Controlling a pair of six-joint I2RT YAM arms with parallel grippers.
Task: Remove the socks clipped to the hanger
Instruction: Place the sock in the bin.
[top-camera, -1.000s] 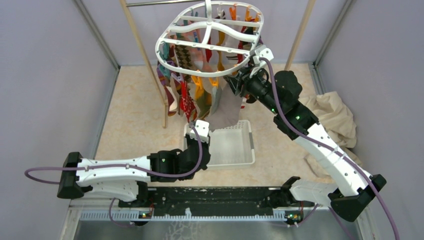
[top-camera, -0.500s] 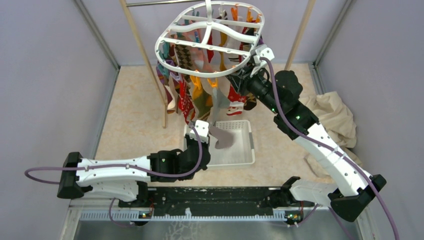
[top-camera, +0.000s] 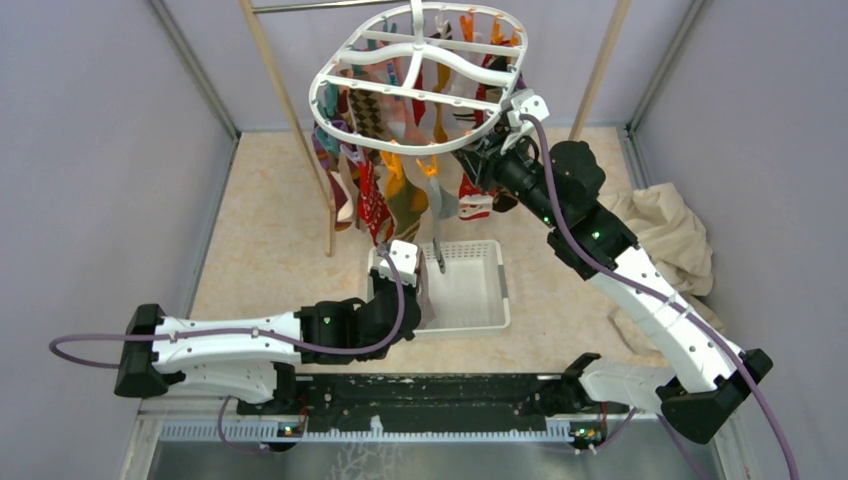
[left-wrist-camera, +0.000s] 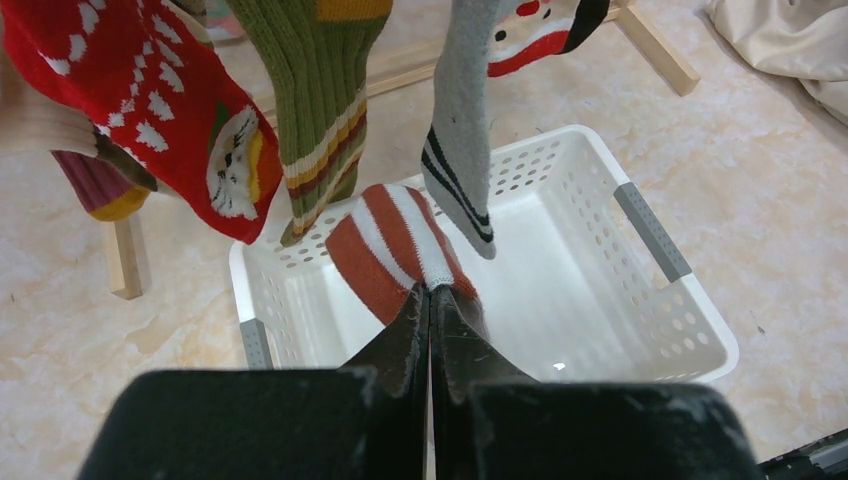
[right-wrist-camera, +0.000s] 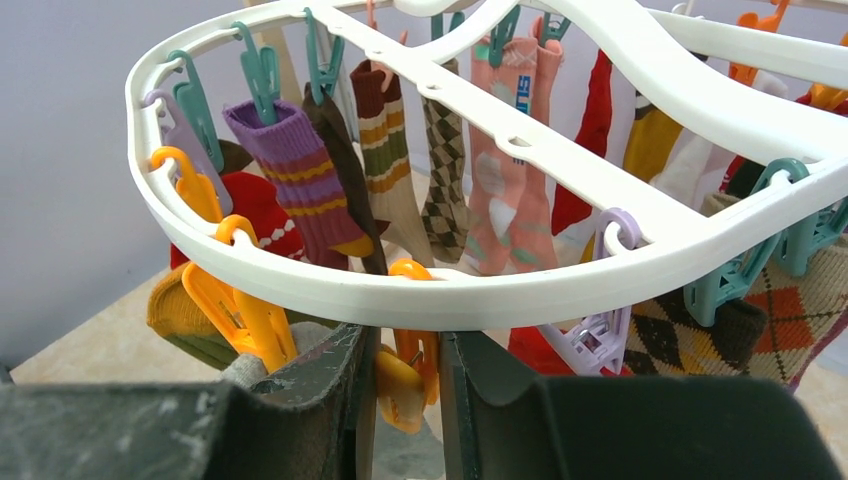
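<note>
Left gripper (left-wrist-camera: 430, 292): clenching flat on the end of a rust-and-white striped sock (left-wrist-camera: 385, 245), holding it above the near-left corner of the white basket (left-wrist-camera: 655, 235).
Left wrist view alone: showing that pinch. A grey sock (left-wrist-camera: 458, 130) with black bands is hanging just behind the striped one, with a green ribbed sock (left-wrist-camera: 320, 100) and a red sock (left-wrist-camera: 150, 100) dangling to its left.
Right gripper (right-wrist-camera: 405, 350): squeezing an orange clip (right-wrist-camera: 398, 392) between both fingers, just under the front rim of the hanger (right-wrist-camera: 480, 295).
Right wrist view alone: showing the other socks (right-wrist-camera: 300, 185) hanging clipped inside the oval frame.
Overhead view alone: showing both arms at once, the hanger hanging high behind the basket and the grey sock trailing down toward it.
Striped sock's upper end: lying out of sight, so I cannot tell whether it is clipped.
</note>
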